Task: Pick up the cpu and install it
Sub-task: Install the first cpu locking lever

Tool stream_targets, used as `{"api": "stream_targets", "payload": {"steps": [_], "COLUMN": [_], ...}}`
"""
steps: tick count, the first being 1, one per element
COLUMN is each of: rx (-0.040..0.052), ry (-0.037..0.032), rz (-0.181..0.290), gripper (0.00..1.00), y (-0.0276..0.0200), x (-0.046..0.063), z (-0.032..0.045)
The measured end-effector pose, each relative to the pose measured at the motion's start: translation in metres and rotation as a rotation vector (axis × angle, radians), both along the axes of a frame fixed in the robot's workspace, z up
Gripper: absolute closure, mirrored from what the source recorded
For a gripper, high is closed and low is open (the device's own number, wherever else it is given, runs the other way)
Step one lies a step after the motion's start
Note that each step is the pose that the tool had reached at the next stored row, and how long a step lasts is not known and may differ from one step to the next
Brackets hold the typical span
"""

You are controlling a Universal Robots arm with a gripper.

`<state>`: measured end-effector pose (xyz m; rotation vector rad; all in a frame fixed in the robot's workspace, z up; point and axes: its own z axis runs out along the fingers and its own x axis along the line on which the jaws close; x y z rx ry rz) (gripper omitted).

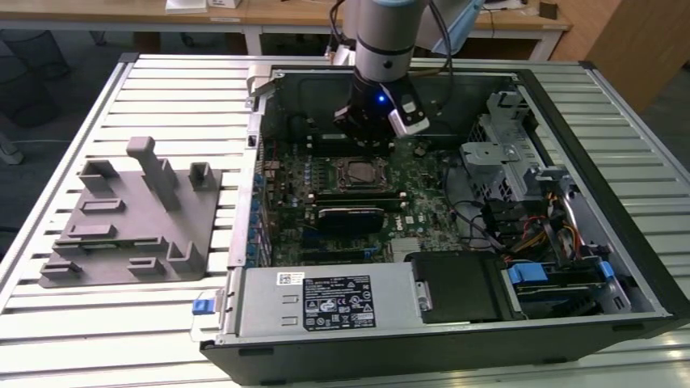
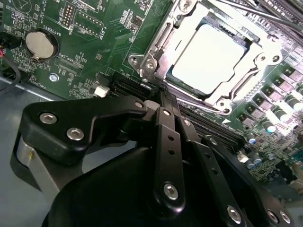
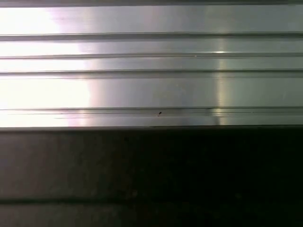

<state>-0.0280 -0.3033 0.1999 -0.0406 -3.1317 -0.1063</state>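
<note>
The cpu point(image 2: 208, 56), a shiny square chip, lies flat inside the motherboard socket point(image 2: 156, 45), whose metal frame surrounds it. In the exterior view the socket point(image 1: 356, 171) sits in the middle of the green motherboard inside the open computer case. My gripper point(image 1: 361, 141) hangs over the board just behind the socket, slightly above it. In the second wrist view the gripper point(image 2: 161, 94) points at the socket's edge, shut, with nothing between its fingers. It does not touch the cpu.
A grey fixture block point(image 1: 135, 218) with upright posts stands on the slatted metal table point(image 1: 119, 323) at the exterior view's left. Case walls point(image 1: 603, 186), drive cage point(image 1: 506, 153), cables and the power supply point(image 1: 323, 303) surround the board. A coin battery point(image 2: 41, 43) sits nearby.
</note>
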Motion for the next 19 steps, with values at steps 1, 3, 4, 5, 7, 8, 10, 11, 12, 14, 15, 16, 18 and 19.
{"api": "stream_targets", "payload": {"steps": [1,3,4,5,7,8,10,11,12,14,15,16,18,19], "rx": [0.0000,-0.0003,-0.0002,-0.0001,0.0000,0.0001,0.0001,0.0002,0.0002,-0.0006,-0.0027,-0.0057,-0.0129,-0.0162], "ry": [0.0000,0.0002,0.0001,0.0001,0.0000,0.0000,-0.0001,-0.0001,-0.0001,-0.0002,-0.0001,0.0000,0.0002,0.0003], "rz": [0.000,0.000,0.000,0.000,0.000,0.000,0.000,0.000,0.000,0.000,0.000,0.000,0.000,0.000], "gripper": [0.89,0.89,0.89,0.89,0.89,0.89,0.89,0.89,0.89,0.89,0.89,0.89,0.89,0.89], "y": [0.0000,-0.0001,0.0000,0.0000,0.0000,0.0000,0.0000,0.0000,0.0000,0.0000,0.0000,0.0000,0.0000,0.0000], "x": [0.0001,0.0002,0.0003,0.0004,0.0004,0.0005,0.0006,0.0007,0.0008,0.0013,0.0014,0.0014,0.0015,0.0016], "z": [-0.0004,-0.0004,-0.0005,-0.0005,-0.0004,-0.0001,0.0005,0.0006,0.0006,0.0006,0.0004,-0.0001,-0.0012,-0.0017]}}
